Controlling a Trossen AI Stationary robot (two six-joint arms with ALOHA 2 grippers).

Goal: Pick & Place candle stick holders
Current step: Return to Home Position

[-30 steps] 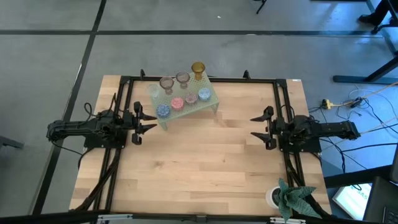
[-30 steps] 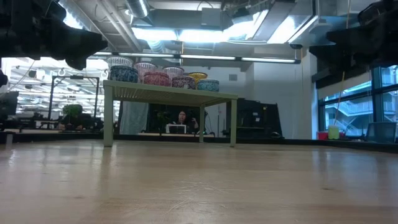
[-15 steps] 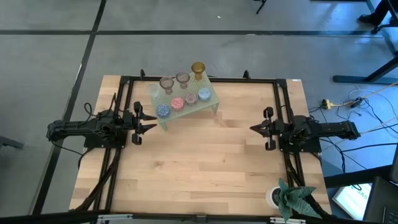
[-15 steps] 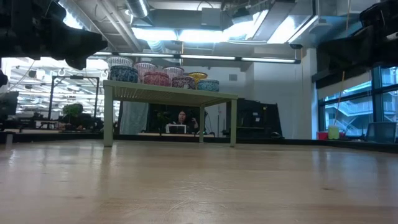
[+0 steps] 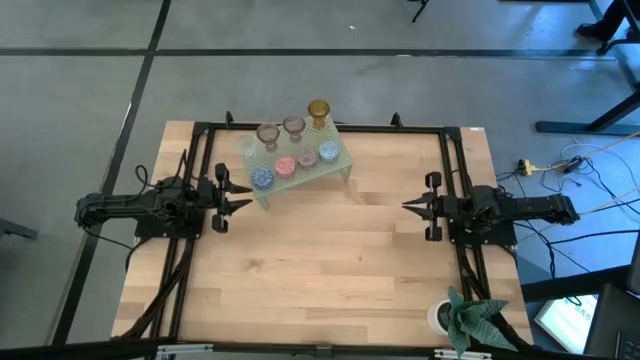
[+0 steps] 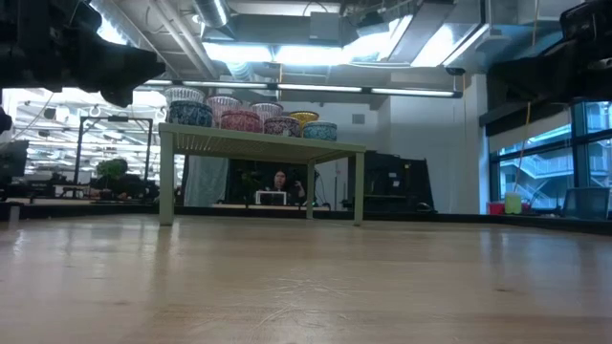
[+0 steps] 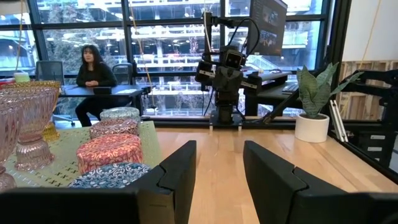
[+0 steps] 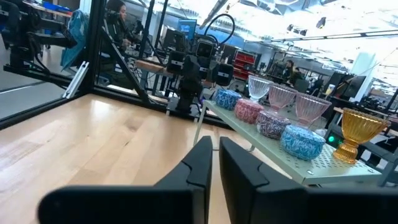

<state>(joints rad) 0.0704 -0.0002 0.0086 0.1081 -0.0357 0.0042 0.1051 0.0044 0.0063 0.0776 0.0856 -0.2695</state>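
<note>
Several small glass candle stick holders stand on the pale green perforated rack [image 5: 340, 160] at the table's far side. They include an amber stemmed one [image 5: 318, 108], two pinkish stemmed ones [image 5: 293, 125] and low blue [image 5: 262, 177], pink [image 5: 284, 165] and blue [image 5: 328, 150] cups. The rack rests on its legs [image 6: 166, 182]. My left gripper [image 5: 230, 192] is open and empty, just left of the rack's near left corner; its fingers show apart in the left wrist view [image 7: 217, 171]. My right gripper [image 5: 408, 207] is shut and empty at the table's right, clear of the rack [image 8: 216, 162].
A white pot with a green plant [image 5: 462, 316] stands at the table's near right corner. A black frame [image 5: 320, 128] runs around the table. A person sits beyond the table [image 7: 93, 71]. Bare wooden tabletop [image 5: 320, 260] lies between the two arms.
My right gripper has shut its fingers, which stood wide apart a second ago; the arm itself has stayed in place. The rack and the holders have not moved.
</note>
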